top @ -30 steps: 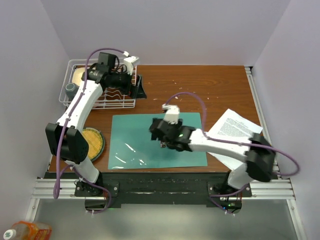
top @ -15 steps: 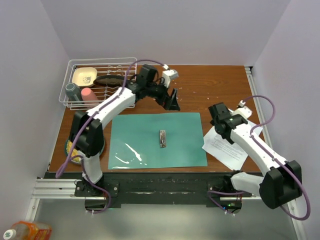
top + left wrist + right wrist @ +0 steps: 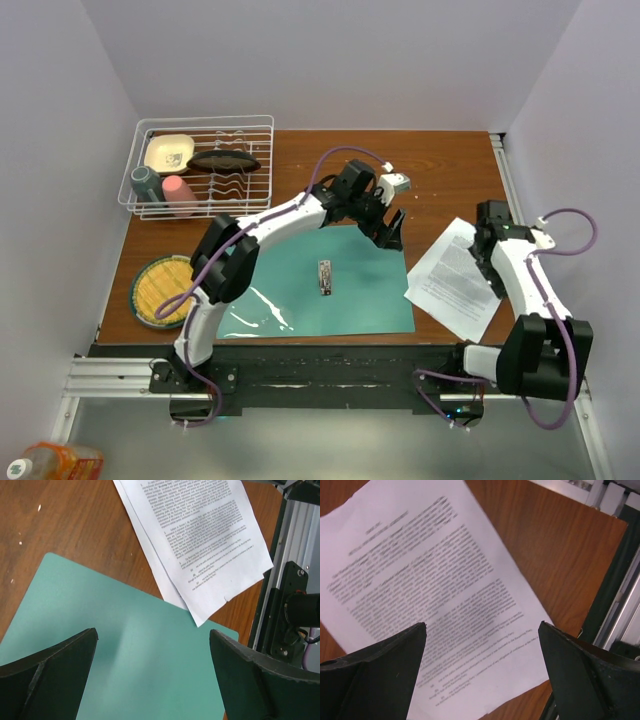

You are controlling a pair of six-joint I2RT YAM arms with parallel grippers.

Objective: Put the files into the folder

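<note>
The folder [image 3: 300, 262] lies open and flat at the table's front middle, teal, with a small metal clip [image 3: 324, 277] at its spine. The files [image 3: 450, 285], white sheets of dense print, lie fanned on the wood just right of it, one corner overlapping the folder's right edge. My left gripper [image 3: 390, 232] hangs open over the folder's far right corner. In the left wrist view it [image 3: 152, 632] has bare folder [image 3: 125, 650] between its fingers and the files [image 3: 200, 535] beyond. My right gripper [image 3: 487, 250] hovers open above the files [image 3: 430, 575], its gap [image 3: 482, 625] empty.
A white wire dish rack [image 3: 205, 120] stands at the back left with a bowl, a dark dish and two cups. A round woven mat [image 3: 165, 290] lies at the front left. An aluminium rail [image 3: 512, 190] runs along the table's right edge, close to the files.
My left arm swung from the dish rack rightward to the folder's far right corner. My right arm drew back from the folder's middle to above the files, its jaws widening.
</note>
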